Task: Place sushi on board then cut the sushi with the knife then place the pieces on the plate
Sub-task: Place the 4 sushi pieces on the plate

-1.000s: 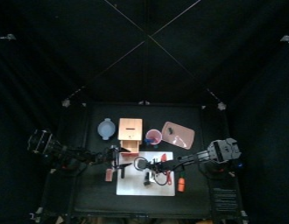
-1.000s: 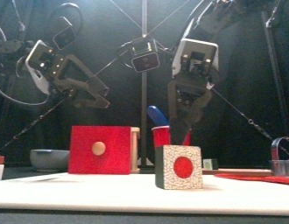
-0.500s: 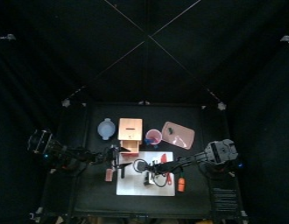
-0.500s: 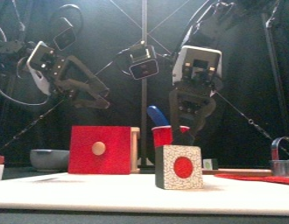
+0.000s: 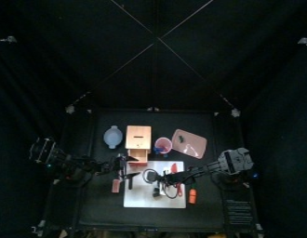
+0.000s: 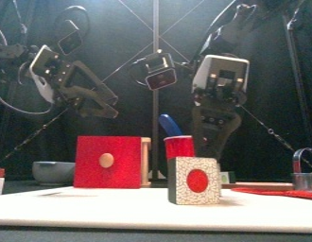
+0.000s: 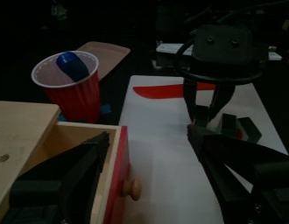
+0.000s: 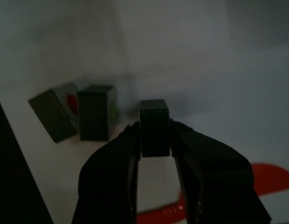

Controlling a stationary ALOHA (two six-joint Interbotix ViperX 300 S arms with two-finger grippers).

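One sushi piece (image 8: 155, 112) sits pinched in the right gripper (image 8: 155, 138), jaws narrowed to its width, evidently for transfer to the pink plate (image 5: 190, 141). Two pieces (image 8: 98, 112) lie just beyond on the white board (image 8: 229, 87). The left gripper (image 7: 147, 171) gapes, empty.

- Sushi piece (image 6: 196, 181): you're looking at a white speckled face with a round red centre.
- Box (image 6: 146, 161): pale wood; drawer front (image 6: 89, 151) red.
- Cup (image 6: 179, 146) red; the knife (image 6: 169, 125) in it is blue.
- Tray (image 5: 190, 142) pink, bowl (image 5: 113, 137) blue-grey, board (image 5: 143, 195) white.
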